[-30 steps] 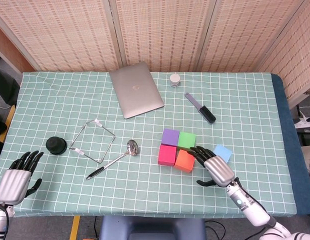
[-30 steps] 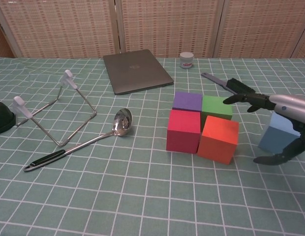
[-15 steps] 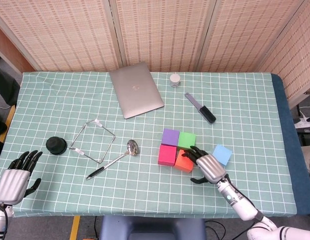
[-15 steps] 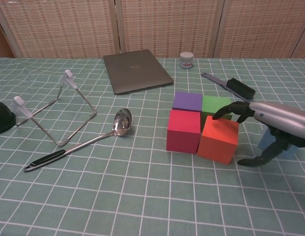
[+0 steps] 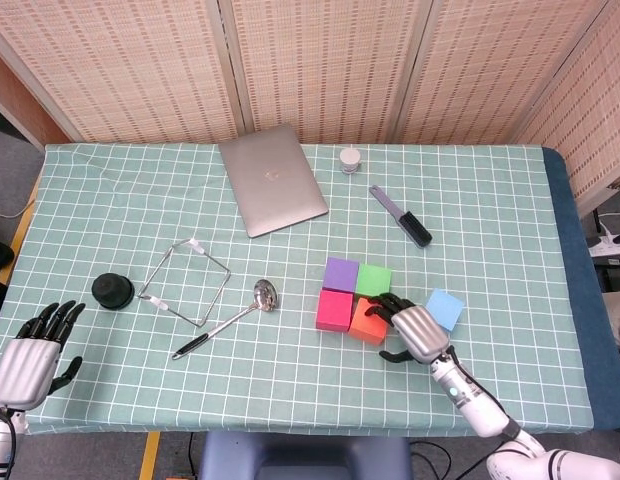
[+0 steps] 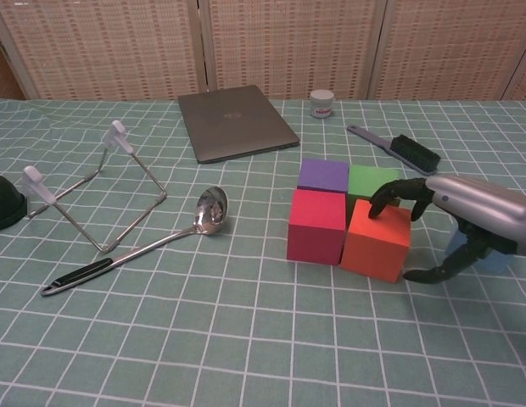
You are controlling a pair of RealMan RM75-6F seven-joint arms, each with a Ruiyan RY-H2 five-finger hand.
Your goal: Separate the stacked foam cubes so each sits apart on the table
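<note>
Far left, near edge: left hand [image 5: 30, 358] idle, fingers spread, holding nothing, well apart from the work. Just beyond it, a round black puck-like object [image 5: 112, 290], then a bent wire stand with white end caps [image 5: 185, 281] and a steel ladle with a black handle [image 5: 226, 320], all lying left of the cubes and not in the way. Farther back, a closed grey laptop [image 5: 273, 179], a small white jar [image 5: 350, 159] and a black-bristled brush with a grey handle [image 5: 401, 215], also out of reach of the job.

Right of centre on the green checked surface [image 5: 290, 380]: 4 foam cubes pressed together in a square, none stacked, so still unseparated. Purple foam cube [image 5: 341, 272] and green foam cube [image 5: 374, 279] on the far side, pink foam cube [image 5: 334, 309] and orange foam cube [image 5: 368, 320] on the near side. Fifth, light blue foam cube [image 5: 445, 308] already alone at the right, just beside the arm.

Right hand [image 6: 454, 216] half curled, fingers [image 6: 397, 193] draped over the orange cube's top far edge, thumb low at its right side, apparently closing to grip; not yet lifted. Green cube touching behind, likely to be dragged along.
</note>
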